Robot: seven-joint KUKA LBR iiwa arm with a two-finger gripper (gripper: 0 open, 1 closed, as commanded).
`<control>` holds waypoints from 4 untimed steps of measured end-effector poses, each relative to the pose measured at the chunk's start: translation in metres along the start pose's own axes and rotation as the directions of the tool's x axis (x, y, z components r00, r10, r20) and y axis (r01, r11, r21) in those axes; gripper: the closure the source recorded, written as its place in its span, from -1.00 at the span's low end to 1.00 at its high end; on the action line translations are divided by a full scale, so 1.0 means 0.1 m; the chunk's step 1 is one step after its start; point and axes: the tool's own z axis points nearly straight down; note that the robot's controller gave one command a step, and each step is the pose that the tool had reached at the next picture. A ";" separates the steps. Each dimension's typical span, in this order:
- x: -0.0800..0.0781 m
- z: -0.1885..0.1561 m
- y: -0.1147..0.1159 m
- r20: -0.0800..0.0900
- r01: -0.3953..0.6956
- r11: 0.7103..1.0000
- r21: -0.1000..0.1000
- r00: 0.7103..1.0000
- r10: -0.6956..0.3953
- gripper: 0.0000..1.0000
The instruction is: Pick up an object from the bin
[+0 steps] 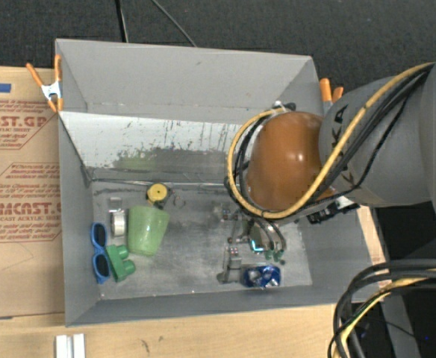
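Observation:
My gripper (242,253) is low over the bin floor at the right, below the orange cover on the wrist. Its metal fingers point down and to the left. A small blue and white crumpled thing (261,277) lies on the floor just right of the fingertips, near the front wall. Nothing shows between the fingers.
At the left of the bin lie a pale green cup (146,230), a green block (119,262), blue sunglasses (98,252), a small white cylinder (118,221) and a yellow round piece (157,193). The arm and its cables fill the right side.

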 end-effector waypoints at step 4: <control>-0.19 -0.83 1.54 0.018 0.454 0.891 0.005 0.891 -0.454 1.00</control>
